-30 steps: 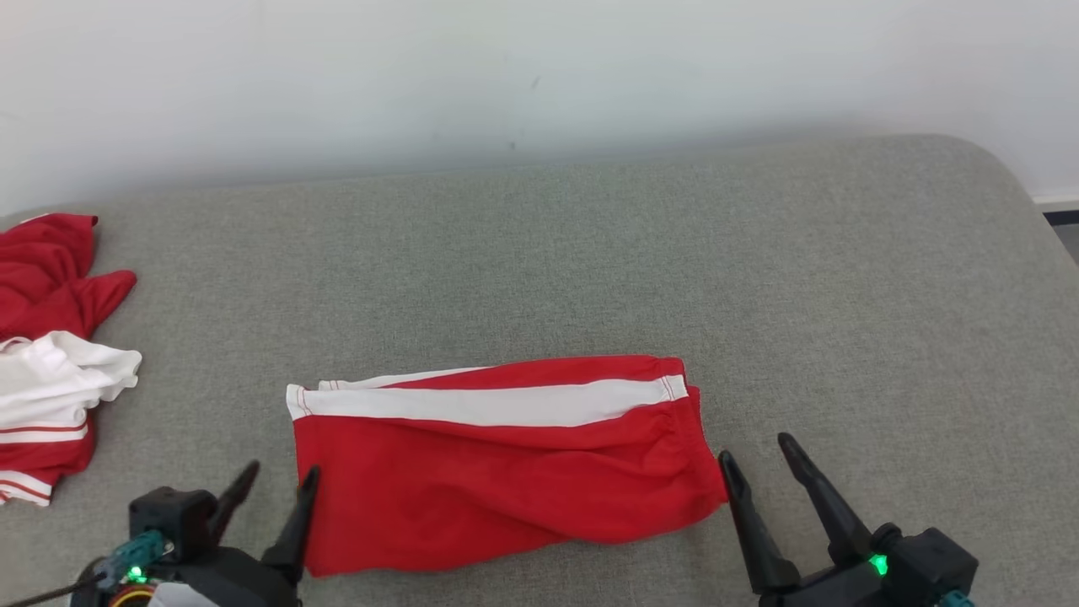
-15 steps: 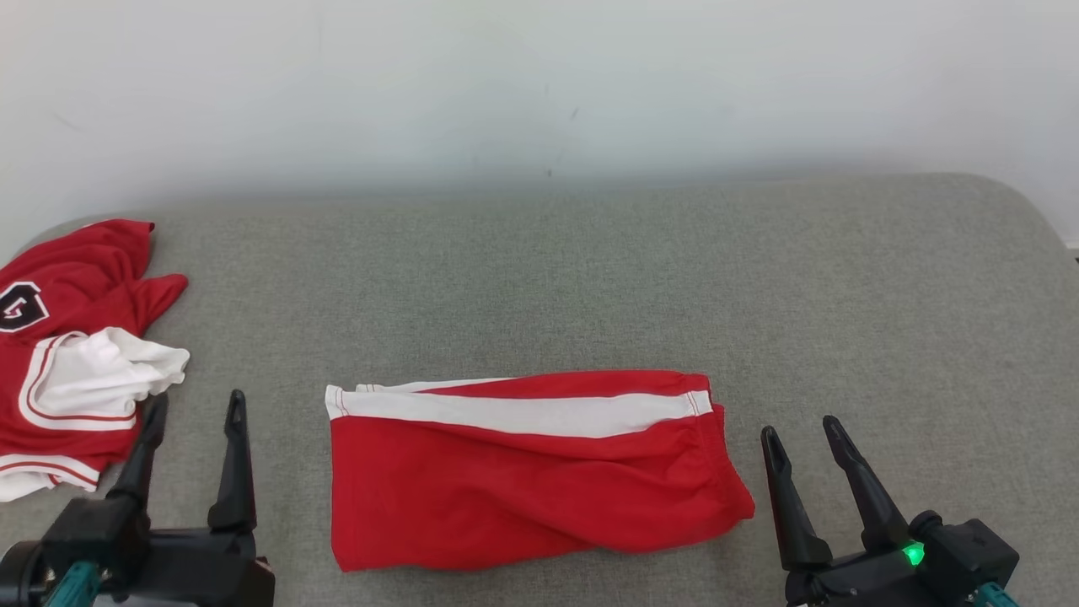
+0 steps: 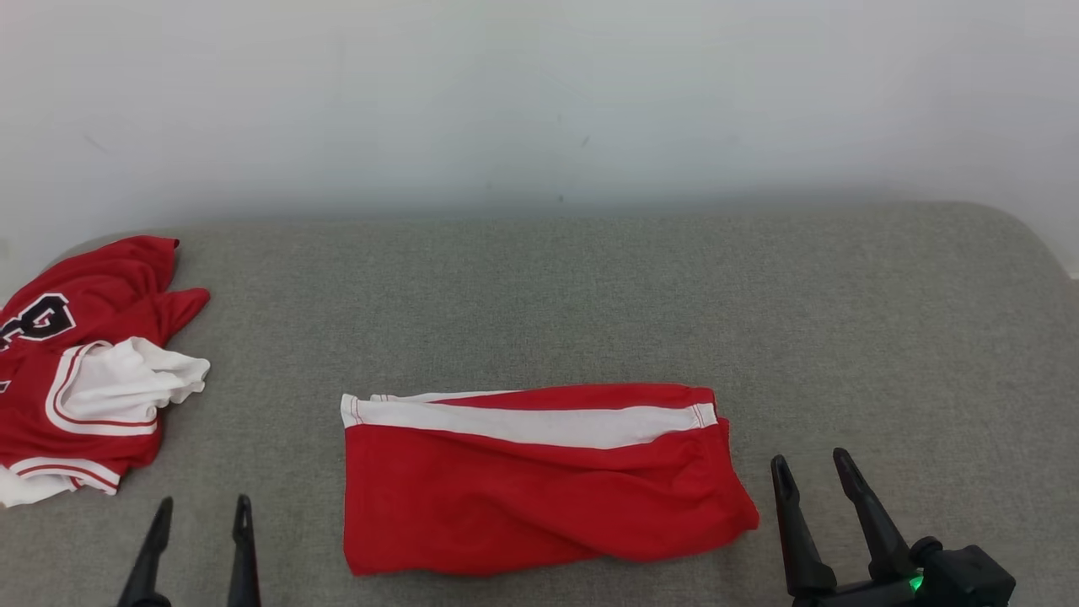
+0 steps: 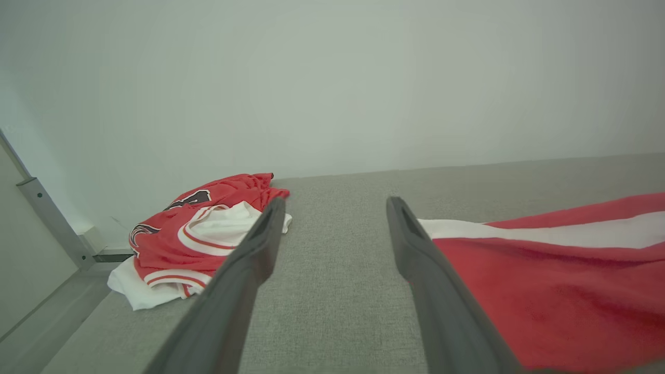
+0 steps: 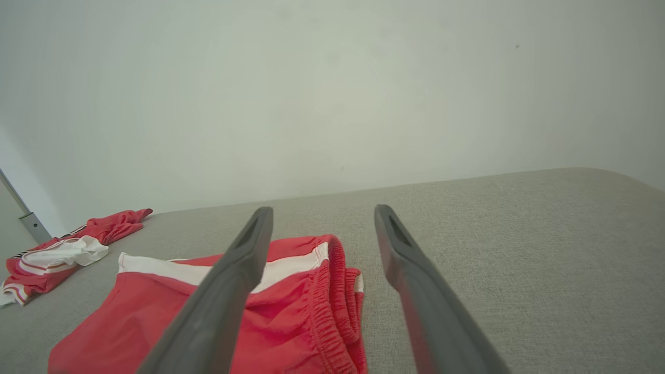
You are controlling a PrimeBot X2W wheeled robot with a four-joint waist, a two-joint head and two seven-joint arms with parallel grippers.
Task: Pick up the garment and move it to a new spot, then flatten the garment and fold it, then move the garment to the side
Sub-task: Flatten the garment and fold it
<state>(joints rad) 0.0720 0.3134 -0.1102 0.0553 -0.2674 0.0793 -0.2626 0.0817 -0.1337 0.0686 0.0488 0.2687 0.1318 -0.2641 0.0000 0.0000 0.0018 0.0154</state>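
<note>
The left gripper (image 3: 203, 502) has drawn back from the lower left corner of the shorts (image 3: 539, 497), where it stood a second ago. It now stands apart to their left, fingers spread. The head view has tipped up, so everything sits lower and more of the jersey (image 3: 84, 371) shows.

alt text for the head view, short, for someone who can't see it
Folded red shorts with a white side stripe lie flat on a grey cushioned surface in front of a pale wall. An open left pincer and an open right pincer, both empty, rise from the bottom edge on either side of them. A crumpled red and white jersey sits at far left.
</note>
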